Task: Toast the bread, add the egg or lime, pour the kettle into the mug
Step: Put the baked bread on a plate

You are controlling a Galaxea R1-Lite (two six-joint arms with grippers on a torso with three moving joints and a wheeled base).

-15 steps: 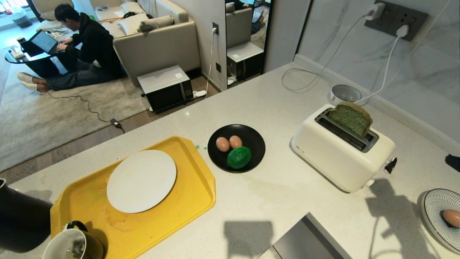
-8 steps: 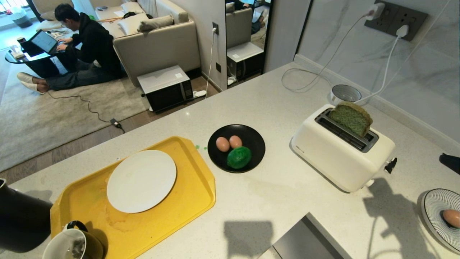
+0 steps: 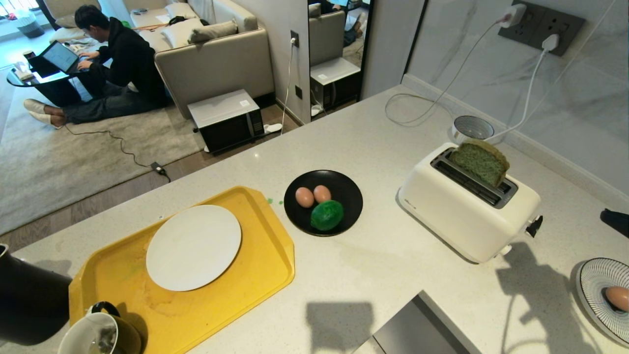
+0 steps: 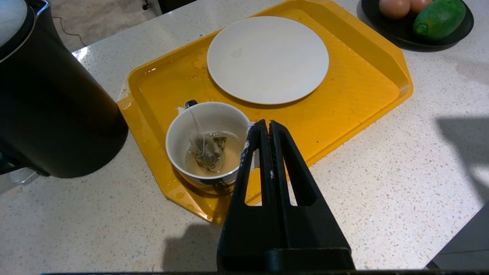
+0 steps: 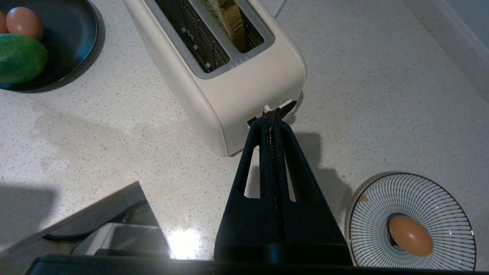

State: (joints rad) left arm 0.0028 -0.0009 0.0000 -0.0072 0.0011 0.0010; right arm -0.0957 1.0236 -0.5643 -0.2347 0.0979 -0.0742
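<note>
A home: kitchen counter [image 3: 393, 275] with toaster [image 3: 467, 206], sofa [image 3: 216, 59] beyond.

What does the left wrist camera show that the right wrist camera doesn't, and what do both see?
Only the left wrist view shows the black kettle, the mug with a tea bag in it, the yellow tray and the white plate, plus the shut left hand.

Only the right wrist view shows the toaster with the bread in a slot, the striped dish holding one egg, and the shut right hand at the toaster's lever end.

Both show the black plate with eggs and the lime.
</note>
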